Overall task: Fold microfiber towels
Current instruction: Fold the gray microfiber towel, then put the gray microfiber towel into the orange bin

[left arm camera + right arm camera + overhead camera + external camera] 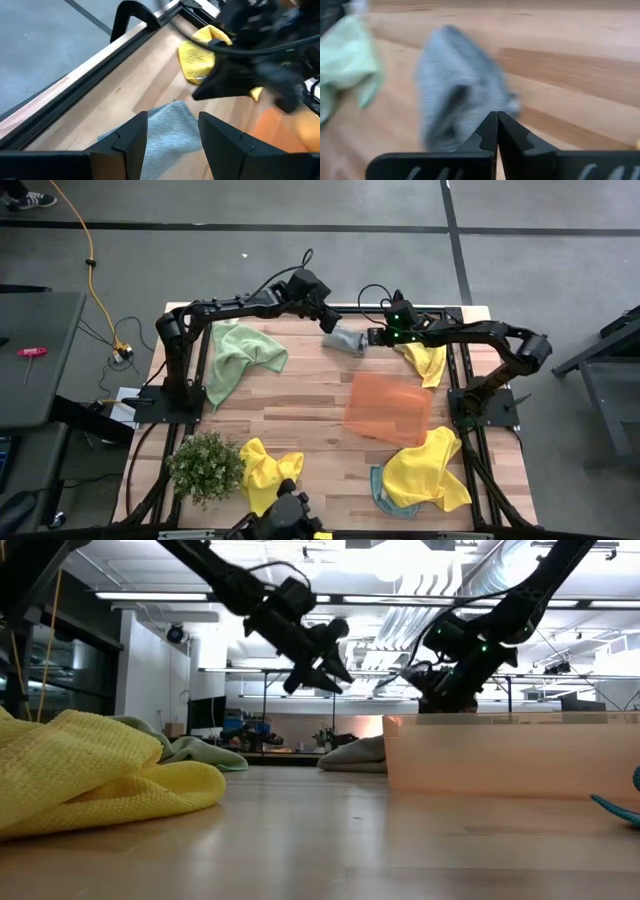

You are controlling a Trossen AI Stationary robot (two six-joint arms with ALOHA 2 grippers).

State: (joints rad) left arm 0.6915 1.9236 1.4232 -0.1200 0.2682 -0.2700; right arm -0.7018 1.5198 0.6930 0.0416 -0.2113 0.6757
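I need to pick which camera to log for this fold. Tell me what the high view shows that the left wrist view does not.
Only the high view shows the potted plant, the pale green towel, the near yellow towels and both arms whole.

Only the left wrist view shows the left gripper with fingers apart, well above the grey-blue towel.

Both show that grey-blue towel, the far yellow towel, the orange bin and the right gripper beside the grey-blue towel.

Even, soft light falls from above on the worktop [300, 420], with only faint shadows. In the low view, bright ceiling lamps [400, 560] give glare and the arms look dark against them. The grey towel [455, 90] is blurred in the right wrist view.
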